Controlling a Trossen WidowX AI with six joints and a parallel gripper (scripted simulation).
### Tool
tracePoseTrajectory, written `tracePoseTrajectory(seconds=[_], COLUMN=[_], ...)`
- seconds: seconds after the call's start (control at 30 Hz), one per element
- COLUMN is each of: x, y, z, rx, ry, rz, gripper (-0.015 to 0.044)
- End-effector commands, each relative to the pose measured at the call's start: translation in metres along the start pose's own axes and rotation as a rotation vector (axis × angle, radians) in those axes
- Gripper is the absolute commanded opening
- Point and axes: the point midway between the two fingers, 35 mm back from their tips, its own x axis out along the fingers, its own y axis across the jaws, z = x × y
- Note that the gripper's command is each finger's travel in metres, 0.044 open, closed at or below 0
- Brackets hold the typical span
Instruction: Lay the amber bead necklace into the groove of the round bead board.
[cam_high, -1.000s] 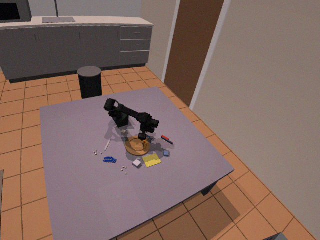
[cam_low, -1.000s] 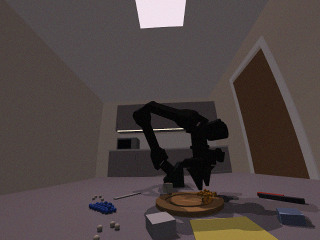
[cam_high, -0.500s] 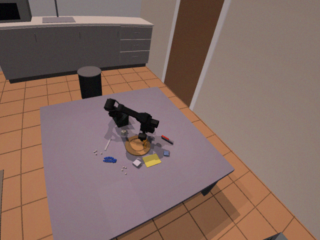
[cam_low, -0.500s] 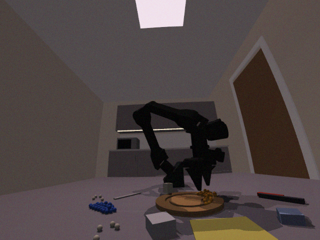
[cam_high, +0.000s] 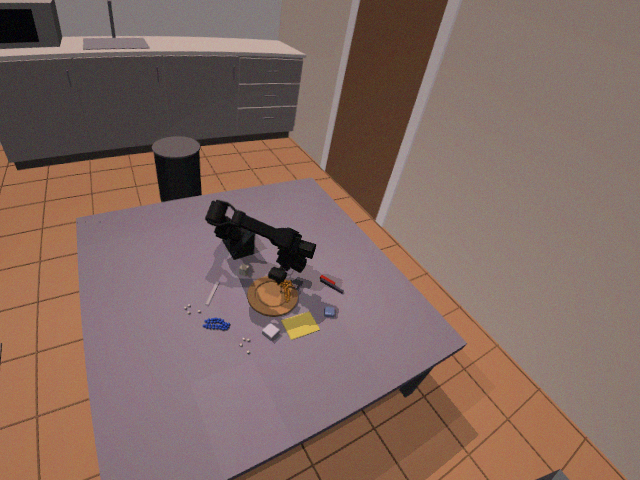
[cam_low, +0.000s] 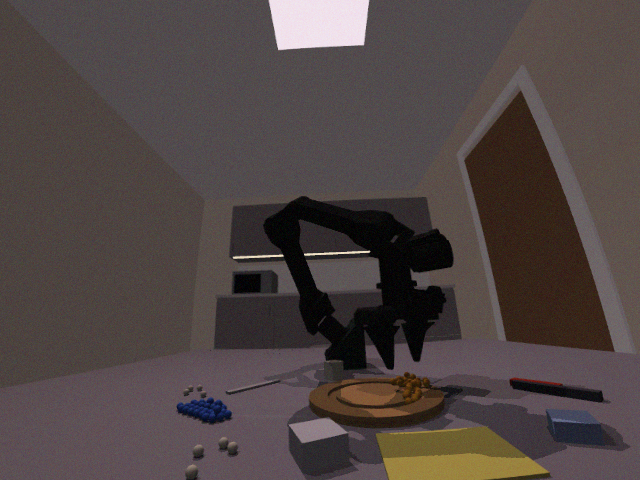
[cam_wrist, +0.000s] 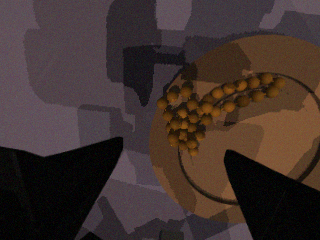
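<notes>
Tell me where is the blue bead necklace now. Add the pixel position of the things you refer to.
In the top view, the blue bead necklace (cam_high: 216, 324) (cam_low: 204, 409) lies left of the white block (cam_high: 270, 331) (cam_low: 318, 443), between two groups of pale beads.

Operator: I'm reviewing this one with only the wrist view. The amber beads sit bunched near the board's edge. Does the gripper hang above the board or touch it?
Observer: Above it. In the exterior view, both fingertips of the gripper stand clear over the round bead board and the amber bead necklace.
Operator: Is there another necklace that could be confused with it?
Observer: Yes, a blue bead string lies on the table, apart from the board.
Operator: Anything beside the board on the side away from the arm's base?
Observer: A yellow sheet and a white block.
</notes>
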Motion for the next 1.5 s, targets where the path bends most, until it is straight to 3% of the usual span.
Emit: tracePoseTrajectory(seconds=[0.0,0.8,1.47], x=[-0.017,-0.011,0.02], y=[0.0,0.0,0.0], z=[0.002,0.004,0.003], rx=[0.399,0.46,0.457], ry=[-0.005,-0.011,-0.005], rz=[0.005,0.009,0.004], gripper=[0.038,0.038,0.038])
